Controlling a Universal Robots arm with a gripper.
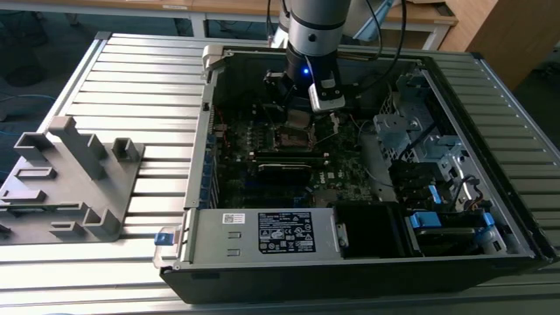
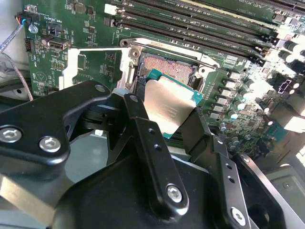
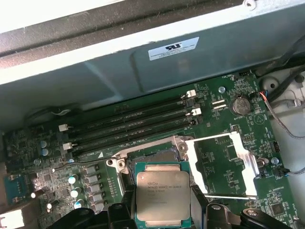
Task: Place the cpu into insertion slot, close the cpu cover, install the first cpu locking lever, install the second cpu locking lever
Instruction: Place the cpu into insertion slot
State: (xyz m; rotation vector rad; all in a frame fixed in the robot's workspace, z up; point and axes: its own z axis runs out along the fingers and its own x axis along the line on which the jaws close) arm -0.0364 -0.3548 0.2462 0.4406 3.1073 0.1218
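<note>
Slatted metal table (image 1: pixel 131 75) under open computer case (image 1: pixel 368 279) and grey fixture (image 1: pixel 79 172).

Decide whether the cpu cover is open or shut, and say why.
Open. The cover lies folded back beside the slot, whose contacts are bare; the gripper holds the cpu near it.

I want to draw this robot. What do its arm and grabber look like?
The arm is a round silver-grey tube with a blue light, a white box and black cables. The gripper is black, with long fingers and shiny silver screws.
</note>
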